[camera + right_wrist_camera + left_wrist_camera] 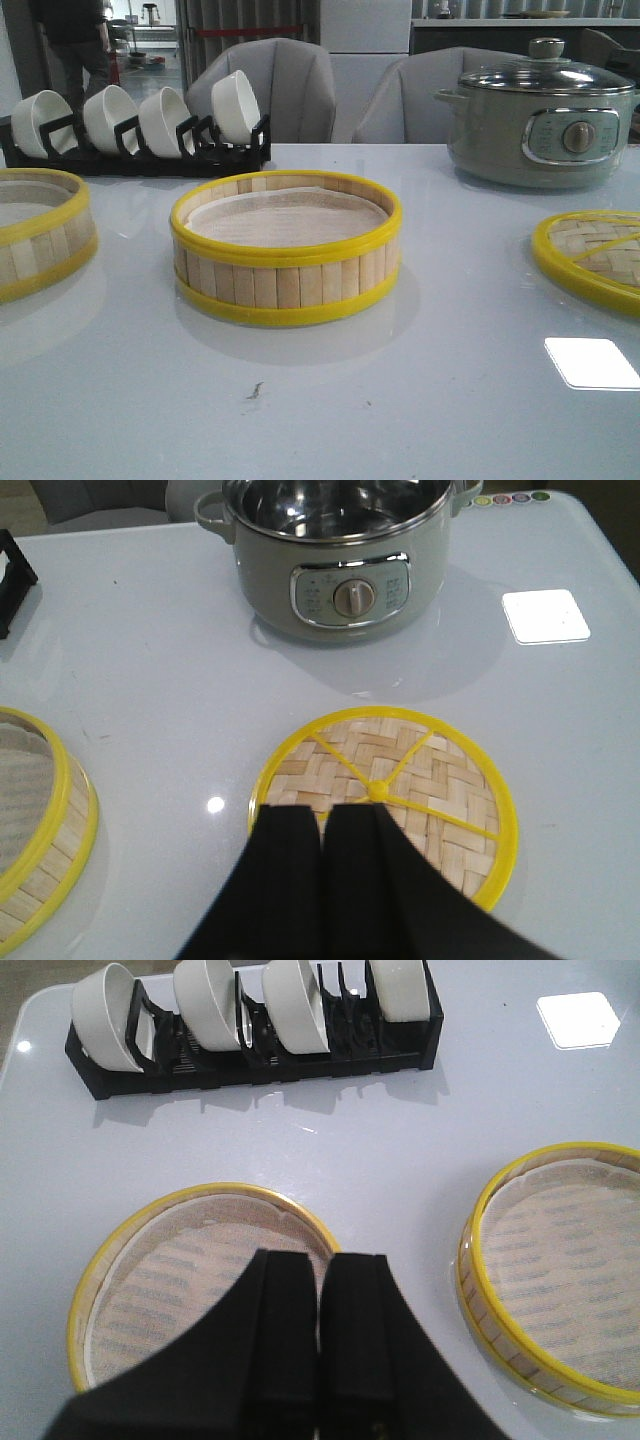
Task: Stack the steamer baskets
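Two steamer baskets sit apart on the desk, nothing stacked yet: the middle basket (286,248) and the left basket (40,232). My left jaws (322,1360) hang pressed together above the left one; my right jaws (322,880), likewise closed and empty, hover over the lid (383,805). Next, I judge, the left must part and grasp a rim.

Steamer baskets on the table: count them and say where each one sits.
2. One steamer basket sits at the middle of the table; the other steamer basket is at the left edge of the front view, cut off by the frame. The woven lid on the right isn't counted.
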Tool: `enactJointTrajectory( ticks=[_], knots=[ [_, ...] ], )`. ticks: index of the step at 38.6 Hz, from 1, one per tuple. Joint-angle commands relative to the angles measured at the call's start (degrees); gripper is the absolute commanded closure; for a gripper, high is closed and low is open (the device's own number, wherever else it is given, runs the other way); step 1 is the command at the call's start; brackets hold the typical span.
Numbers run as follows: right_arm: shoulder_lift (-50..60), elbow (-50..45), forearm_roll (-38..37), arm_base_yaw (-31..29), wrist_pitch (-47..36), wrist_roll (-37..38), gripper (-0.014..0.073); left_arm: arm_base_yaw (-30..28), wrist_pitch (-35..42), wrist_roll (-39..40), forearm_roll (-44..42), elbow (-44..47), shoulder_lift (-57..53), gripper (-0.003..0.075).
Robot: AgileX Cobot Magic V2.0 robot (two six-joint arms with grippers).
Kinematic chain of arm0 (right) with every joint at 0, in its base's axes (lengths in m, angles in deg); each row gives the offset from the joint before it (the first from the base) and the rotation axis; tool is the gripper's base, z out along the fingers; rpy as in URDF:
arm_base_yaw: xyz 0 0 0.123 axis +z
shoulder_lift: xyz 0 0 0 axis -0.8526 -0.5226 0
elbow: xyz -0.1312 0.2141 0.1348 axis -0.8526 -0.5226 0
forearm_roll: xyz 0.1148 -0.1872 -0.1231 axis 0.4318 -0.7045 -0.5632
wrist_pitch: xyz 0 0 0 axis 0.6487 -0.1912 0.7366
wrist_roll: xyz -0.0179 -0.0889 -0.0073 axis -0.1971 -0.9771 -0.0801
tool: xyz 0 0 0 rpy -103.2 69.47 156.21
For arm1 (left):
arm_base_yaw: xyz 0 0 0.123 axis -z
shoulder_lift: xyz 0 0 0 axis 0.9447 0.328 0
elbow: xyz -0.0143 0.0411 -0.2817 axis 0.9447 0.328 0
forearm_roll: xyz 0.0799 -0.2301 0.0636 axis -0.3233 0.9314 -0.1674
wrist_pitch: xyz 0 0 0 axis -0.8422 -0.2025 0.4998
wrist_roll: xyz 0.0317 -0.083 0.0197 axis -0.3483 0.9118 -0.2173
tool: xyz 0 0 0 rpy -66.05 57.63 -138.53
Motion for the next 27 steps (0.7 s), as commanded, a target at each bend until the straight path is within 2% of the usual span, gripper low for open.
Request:
enactJointTrajectory(
  ticks=[1, 4, 8, 11, 12, 16, 19, 21, 27],
  knots=[
    [0.3, 2.3, -0.8, 0.1, -5.6, -0.2, 0.0537, 0.4, 3.6, 0.1, 1.0, -2.0, -1.3, 0.0636],
    [0.2, 2.3, -0.8, 0.1, -5.4, -0.2, 0.048, 0.4, 3.6, 0.1, 1.4, -2.0, -1.3, 0.0636],
    [0.2, 2.3, -0.8, 0.1, -5.1, -0.2, 0.0295, 0.4, 3.8, -0.4, 1.4, -2.0, -1.3, 0.062],
    [0.2, 2.3, -0.8, 0.1, -5.1, -0.2, 0.0162, 0.4, 3.8, -1.9, 1.4, -2.0, -1.0, 0.0559],
    [0.2, 2.3, -0.8, 0.1, -5.1, -0.2, 0.0141, 0.4, 3.6, -1.9, 1.4, -2.0, -0.8, 0.0524],
    [0.2, 2.3, -0.8, 0.1, -5.2, -0.2, 0.0125, 0.6, 2.4, -1.9, 2.6, -2.0, 0.9, 0.0371],
    [0.2, 2.3, -0.8, 0.1, -4.9, -0.2, 0.0125, 0.6, 1.3, -1.9, 4.9, -2.0, 3.0, 0.0283],
    [0.2, 2.3, -0.8, 0.1, -4.9, -0.2, 0.0125, 0.6, 0.7, -1.9, 5.6, -2.0, 4.9, 0.0256],
    [0.2, 2.3, -0.8, 0.1, -4.4, -0.2, 0.0125, 0.6, 1.0, -1.9, 5.8, -2.0, 10.5, 0.0255]
  ],
)
